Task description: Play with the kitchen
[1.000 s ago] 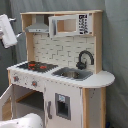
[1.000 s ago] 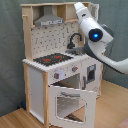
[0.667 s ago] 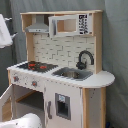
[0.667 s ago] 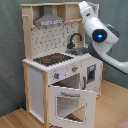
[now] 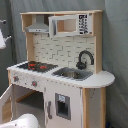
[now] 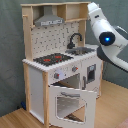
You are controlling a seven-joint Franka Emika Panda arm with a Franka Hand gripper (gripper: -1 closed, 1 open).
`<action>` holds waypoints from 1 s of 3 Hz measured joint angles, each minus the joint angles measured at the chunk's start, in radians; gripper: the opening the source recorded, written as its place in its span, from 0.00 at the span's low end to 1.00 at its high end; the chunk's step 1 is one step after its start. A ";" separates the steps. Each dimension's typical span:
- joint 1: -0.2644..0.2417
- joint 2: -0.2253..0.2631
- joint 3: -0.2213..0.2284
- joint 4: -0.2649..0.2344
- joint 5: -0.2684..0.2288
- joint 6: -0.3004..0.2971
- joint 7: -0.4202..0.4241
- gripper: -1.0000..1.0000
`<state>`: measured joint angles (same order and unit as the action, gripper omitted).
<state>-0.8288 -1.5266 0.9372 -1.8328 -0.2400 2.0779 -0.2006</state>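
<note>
The kitchen (image 5: 65, 75) stands in the middle of both exterior views, white panels with light wood trim. Its black-red stovetop (image 5: 36, 65) lies beside the grey sink (image 5: 73, 74) and the black faucet (image 5: 86, 58). A silver hood (image 6: 49, 20) hangs under the top shelf, in front of the tile-patterned back (image 6: 52, 41). The oven door (image 6: 71, 103) is swung out sideways and open. My white arm (image 6: 106, 36), with a blue light, rises at the second exterior view's right, beside the kitchen's upper corner. Only a white sliver of my gripper (image 5: 2, 39) shows at the first exterior view's left edge, away from the kitchen.
A grey curtain (image 5: 116, 45) hangs behind the kitchen. The floor is light wood (image 6: 15, 117). A white rounded part of the arm's base (image 5: 22, 121) fills the first exterior view's bottom left corner. A white cupboard door (image 5: 62, 106) with a dark dispenser faces front.
The arm has drawn back from the kitchen: it slid toward the first exterior view's left edge, almost out of view, and to the right in the second exterior view. The kitchen stays unchanged.
</note>
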 joint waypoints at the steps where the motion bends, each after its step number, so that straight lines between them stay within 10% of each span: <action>1: 0.066 0.001 0.013 -0.043 -0.073 -0.060 0.030 1.00; 3: 0.172 0.005 0.025 -0.162 -0.186 -0.144 0.094 1.00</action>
<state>-0.6565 -1.5211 0.9625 -1.9946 -0.4260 1.9338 -0.1064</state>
